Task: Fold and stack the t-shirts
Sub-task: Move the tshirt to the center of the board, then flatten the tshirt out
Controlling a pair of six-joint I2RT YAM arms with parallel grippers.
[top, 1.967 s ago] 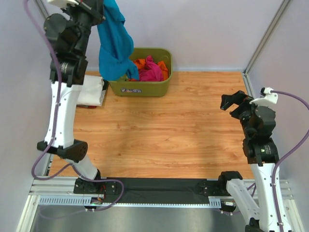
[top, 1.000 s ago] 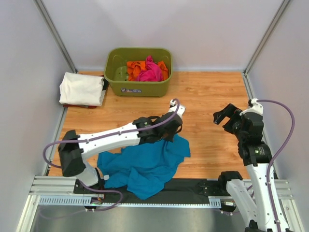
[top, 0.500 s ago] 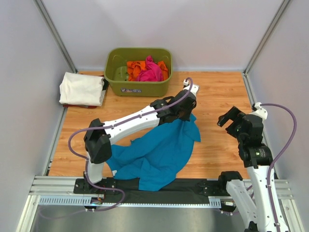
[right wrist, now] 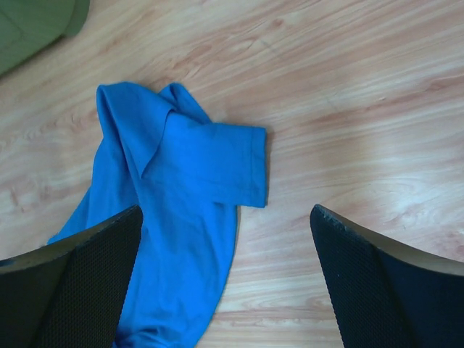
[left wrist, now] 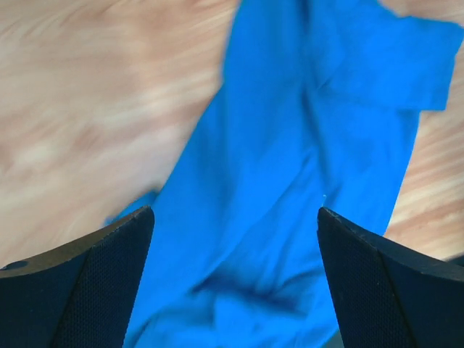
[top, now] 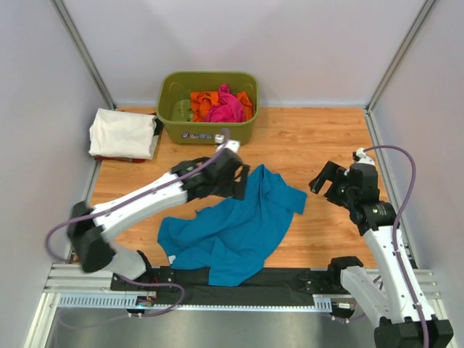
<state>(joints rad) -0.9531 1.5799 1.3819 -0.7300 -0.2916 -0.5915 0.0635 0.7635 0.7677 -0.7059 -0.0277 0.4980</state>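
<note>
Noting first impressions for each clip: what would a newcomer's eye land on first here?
The bright blue t-shirt lies crumpled across the near middle of the wooden table, with the left gripper open over it. Next comes the green tub at the far edge, holding a pink shirt and an orange shirt, with a folded white shirt to its left.
</note>
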